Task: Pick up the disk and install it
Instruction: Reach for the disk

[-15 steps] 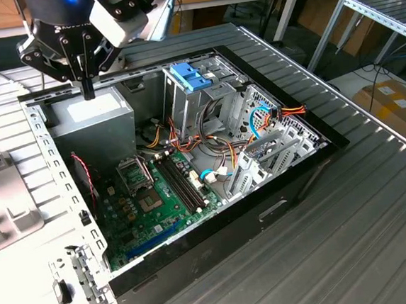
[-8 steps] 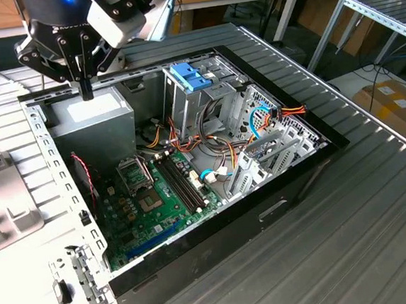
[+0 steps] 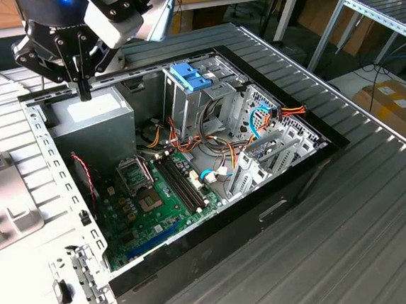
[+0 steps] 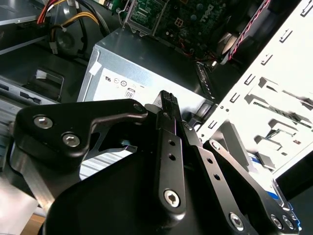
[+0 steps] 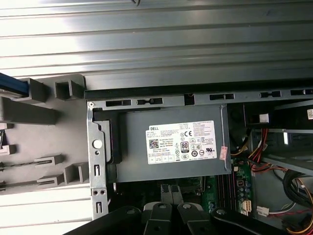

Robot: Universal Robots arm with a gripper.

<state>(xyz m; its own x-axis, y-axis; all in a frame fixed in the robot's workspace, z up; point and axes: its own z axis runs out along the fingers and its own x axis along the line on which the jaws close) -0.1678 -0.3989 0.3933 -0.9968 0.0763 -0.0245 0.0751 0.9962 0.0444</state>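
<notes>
An open computer case (image 3: 197,252) lies on the ribbed tabletop (image 3: 378,201), its grey power supply (image 3: 98,129) in one corner. The tool (image 3: 84,93) hangs just above that supply, closed on nothing. The disk (image 3: 191,77) stands in the grey holder beside the case.

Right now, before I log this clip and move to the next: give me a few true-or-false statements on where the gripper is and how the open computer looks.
1. The gripper hangs above the grey power supply. True.
2. The jaws are clamped on the disk. False: they are shut together with nothing between them.
3. The computer case lies open, with its green motherboard exposed. True.
4. The power supply bears no label. False: a white label sits on its upper face.
5. The case rests on a wooden table. False: it lies on a ribbed grey metal surface.
</notes>
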